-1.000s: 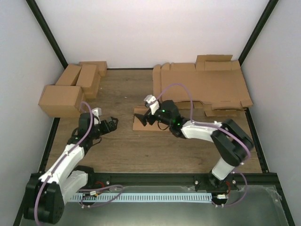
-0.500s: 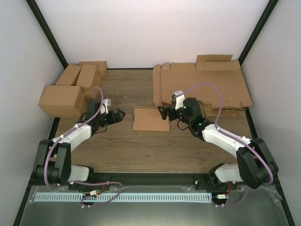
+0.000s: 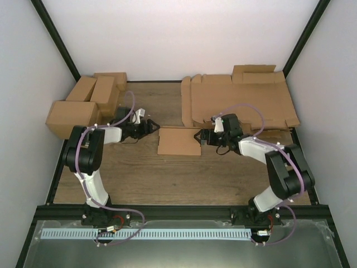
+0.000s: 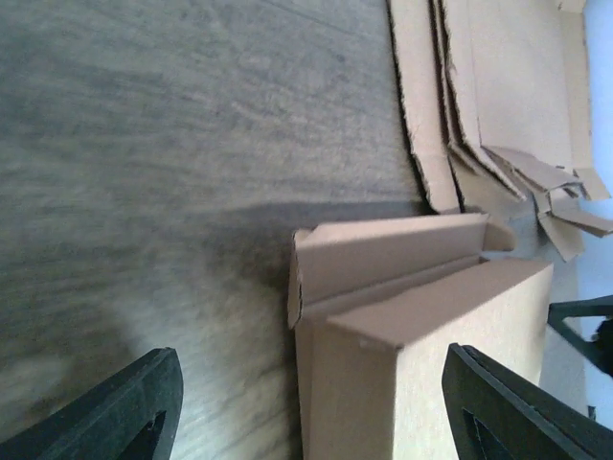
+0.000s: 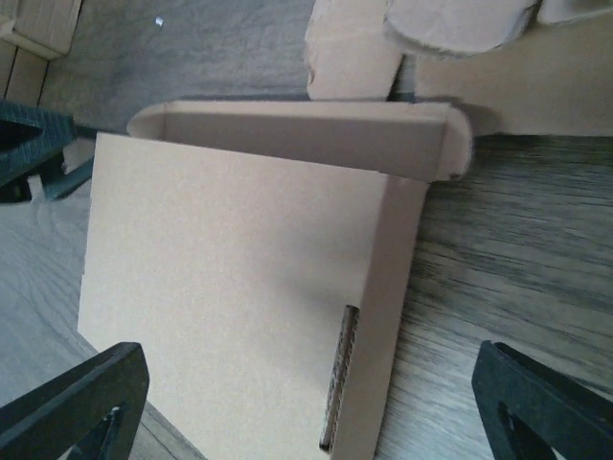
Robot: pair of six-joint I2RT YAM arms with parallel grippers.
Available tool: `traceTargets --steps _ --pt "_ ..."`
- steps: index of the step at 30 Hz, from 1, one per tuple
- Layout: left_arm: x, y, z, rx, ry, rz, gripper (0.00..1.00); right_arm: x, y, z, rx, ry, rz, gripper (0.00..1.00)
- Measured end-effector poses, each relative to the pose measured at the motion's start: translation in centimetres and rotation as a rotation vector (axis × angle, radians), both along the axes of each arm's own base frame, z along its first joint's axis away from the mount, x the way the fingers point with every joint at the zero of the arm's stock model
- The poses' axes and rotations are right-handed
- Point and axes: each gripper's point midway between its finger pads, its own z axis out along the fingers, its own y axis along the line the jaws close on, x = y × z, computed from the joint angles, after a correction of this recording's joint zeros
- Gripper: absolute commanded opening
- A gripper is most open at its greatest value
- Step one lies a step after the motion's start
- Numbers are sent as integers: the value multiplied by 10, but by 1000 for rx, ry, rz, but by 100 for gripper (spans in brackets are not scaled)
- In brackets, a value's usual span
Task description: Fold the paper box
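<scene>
paper box, long axis left-right

A wooden table with dark grain sits between white walls. At its back right corner lies a pile of flat brown cardboard sheets with notched edges, a few flaps jutting toward the front. At the back left stands a group of closed brown boxes, packed close together. Black posts rise at the back corners, and a white slotted strip runs along the near edge.
</scene>
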Motion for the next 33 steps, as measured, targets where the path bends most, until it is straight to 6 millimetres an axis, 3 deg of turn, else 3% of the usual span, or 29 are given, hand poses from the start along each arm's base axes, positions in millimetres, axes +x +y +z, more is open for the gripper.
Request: traceTargets --steps 5,12,22,26,30,33 --pt "11 -12 -2 -60 17 -22 71 7 14 -16 60 81 48 78" --pt "6 -34 -9 -139 56 -67 66 12 11 -37 124 159 49 68" --pt "-1 -45 -5 -212 31 -111 40 15 17 -41 171 162 75 49" --pt "-14 -46 9 -205 -26 -135 39 12 15 -38 173 145 84 49" --pt "-33 -49 37 -171 -132 -159 39 -2 12 -20 185 82 108 55" --pt "-51 -57 62 -131 -249 -186 39 -11 7 -5 187 13 113 69"
